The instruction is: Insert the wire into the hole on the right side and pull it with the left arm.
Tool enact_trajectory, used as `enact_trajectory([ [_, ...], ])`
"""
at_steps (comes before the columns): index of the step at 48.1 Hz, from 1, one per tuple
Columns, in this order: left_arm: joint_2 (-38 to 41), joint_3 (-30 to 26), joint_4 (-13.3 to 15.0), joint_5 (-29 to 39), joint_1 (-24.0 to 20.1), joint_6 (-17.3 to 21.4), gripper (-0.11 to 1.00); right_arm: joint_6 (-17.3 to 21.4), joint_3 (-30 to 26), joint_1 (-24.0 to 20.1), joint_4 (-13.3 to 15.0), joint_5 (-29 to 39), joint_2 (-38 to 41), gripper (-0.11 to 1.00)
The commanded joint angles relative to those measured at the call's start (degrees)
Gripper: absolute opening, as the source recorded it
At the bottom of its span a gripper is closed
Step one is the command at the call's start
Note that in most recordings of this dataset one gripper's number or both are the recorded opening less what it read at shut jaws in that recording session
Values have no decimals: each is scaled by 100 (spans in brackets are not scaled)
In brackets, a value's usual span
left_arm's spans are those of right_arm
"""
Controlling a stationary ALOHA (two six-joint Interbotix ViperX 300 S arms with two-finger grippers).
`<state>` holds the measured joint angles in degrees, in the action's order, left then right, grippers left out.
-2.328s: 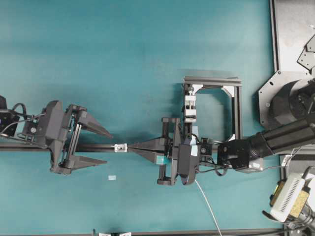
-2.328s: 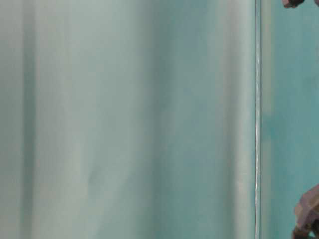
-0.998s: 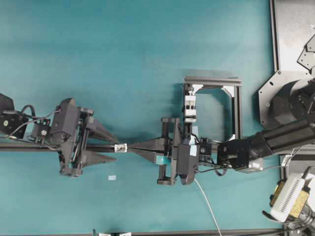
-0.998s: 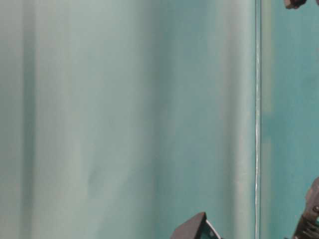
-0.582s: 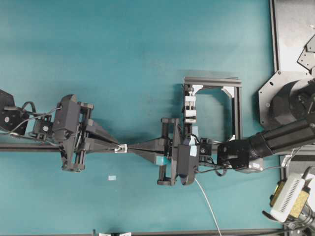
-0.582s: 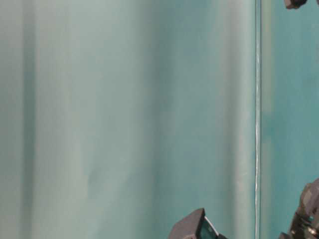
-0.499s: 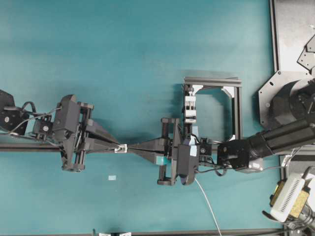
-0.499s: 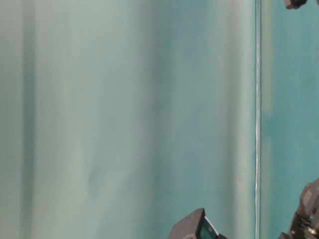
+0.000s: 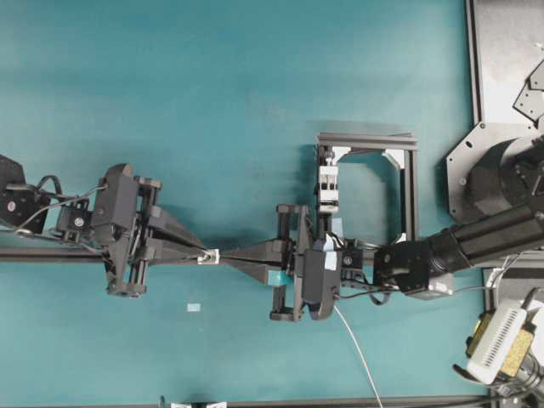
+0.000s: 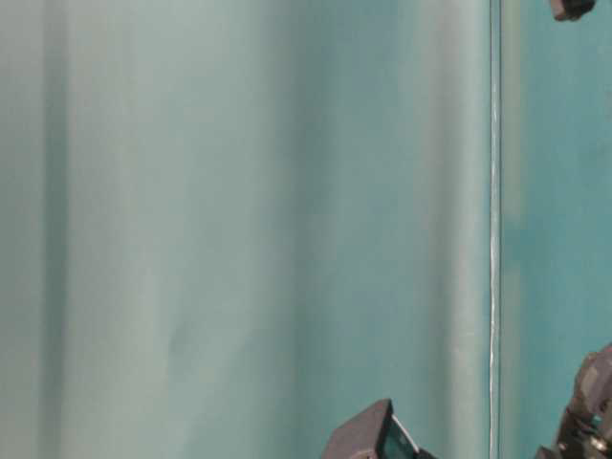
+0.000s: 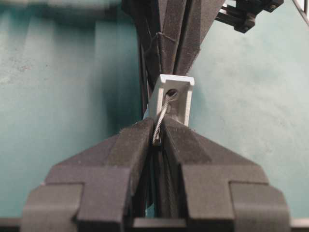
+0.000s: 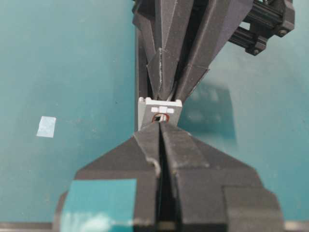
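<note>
A small white block [image 9: 208,255] sits on a black rail, and its hole [image 11: 170,92] faces the left wrist camera. The thin grey wire [image 11: 162,113] comes out of that hole. My left gripper [image 11: 158,137] is shut on the wire's free end, with its plain black tips [image 9: 199,253] against the block's left side. My right gripper [image 12: 161,124] is shut just before the block's [image 12: 160,107] red-ringed hole [image 12: 161,117], with a pale strand of wire [image 12: 155,166] between its fingers. Behind the right gripper [image 9: 224,254], the wire [image 9: 357,350] trails to the bottom edge.
The black rail [image 9: 51,253] runs left under the left arm. A black frame [image 9: 408,183] holding a white slotted clamp [image 9: 328,187] stands behind the right wrist. A small pale tape patch [image 9: 194,307] lies on the teal mat. Grey plates [image 9: 510,59] lie at the far right.
The left gripper came right to the block and closed on the wire end sticking out of the hole; it has held still for the last half second. The right gripper stayed shut.
</note>
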<state>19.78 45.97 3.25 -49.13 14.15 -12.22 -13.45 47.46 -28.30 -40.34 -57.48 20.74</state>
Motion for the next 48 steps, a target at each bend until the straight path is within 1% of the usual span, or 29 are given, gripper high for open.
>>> enact_trajectory([
  [1, -211, -79, -35, -18, 97, -18, -9, -18, -79, 132, 9, 70, -70, 2],
  [15, -202, -79, -35, -9, 114, -18, -9, 0, -114, 158, 9, 97, -79, 3],
  [17, -202, -70, -35, 9, 114, -18, -9, 9, -114, 149, -9, 105, -88, 8],
  [20, -211, -79, -35, 26, 114, -18, -9, 9, -114, 132, 9, 132, -114, 21],
  [28, -202, -79, -35, 97, 114, -18, -9, -18, -88, 70, 9, 158, -272, 69],
  [31, -211, -79, -35, 105, 114, -18, -9, -26, -79, 44, -9, 158, -316, 84],
  [33, -211, -79, -35, 105, 114, -18, -9, -35, -70, 44, 9, 158, -325, 91],
  [35, -211, -79, -35, 105, 123, -18, -9, -35, -53, 35, 9, 158, -334, 95],
  [48, -299, -35, -35, 114, 123, -9, -9, -26, -53, 18, 9, 272, -334, 95],
])
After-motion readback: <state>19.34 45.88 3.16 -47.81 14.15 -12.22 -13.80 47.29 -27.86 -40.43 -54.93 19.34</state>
